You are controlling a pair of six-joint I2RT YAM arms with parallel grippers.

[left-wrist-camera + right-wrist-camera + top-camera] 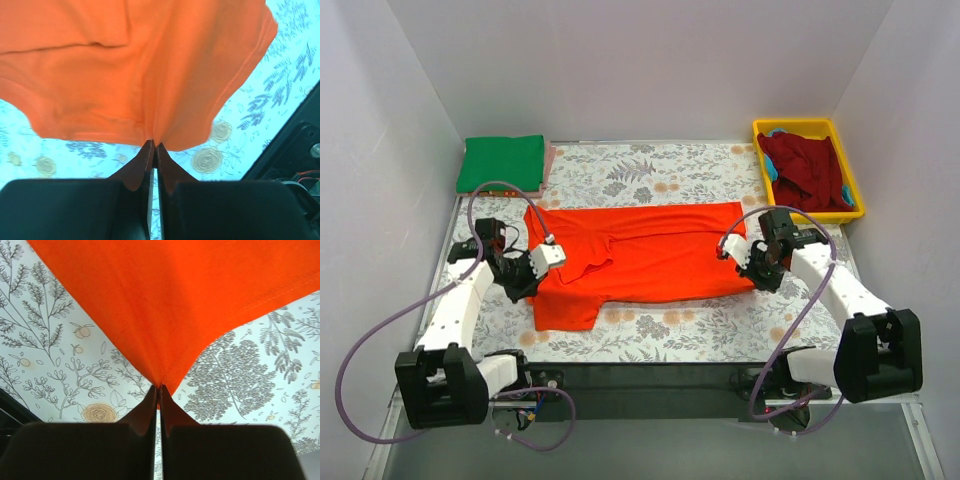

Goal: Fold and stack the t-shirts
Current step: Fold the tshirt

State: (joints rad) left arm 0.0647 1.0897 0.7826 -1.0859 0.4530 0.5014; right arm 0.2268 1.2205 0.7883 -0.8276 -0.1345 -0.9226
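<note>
The bright orange-red t-shirt (640, 262) lies spread across the middle of the flowered table, folded lengthwise, one sleeve hanging toward the near left. My left gripper (534, 272) is shut on its left edge; in the left wrist view the cloth (140, 75) is pinched at my fingertips (154, 145). My right gripper (756, 268) is shut on its right hem corner, seen in the right wrist view (170, 305) at the fingertips (159, 386). A folded green t-shirt (502, 162) lies at the far left. A dark red t-shirt (807, 170) is crumpled in the yellow tray (857, 193).
The yellow tray stands at the far right corner and also holds a bit of blue cloth. White walls enclose the table on three sides. The table's dark front edge (650, 375) runs between the arm bases. Cables loop beside both arms.
</note>
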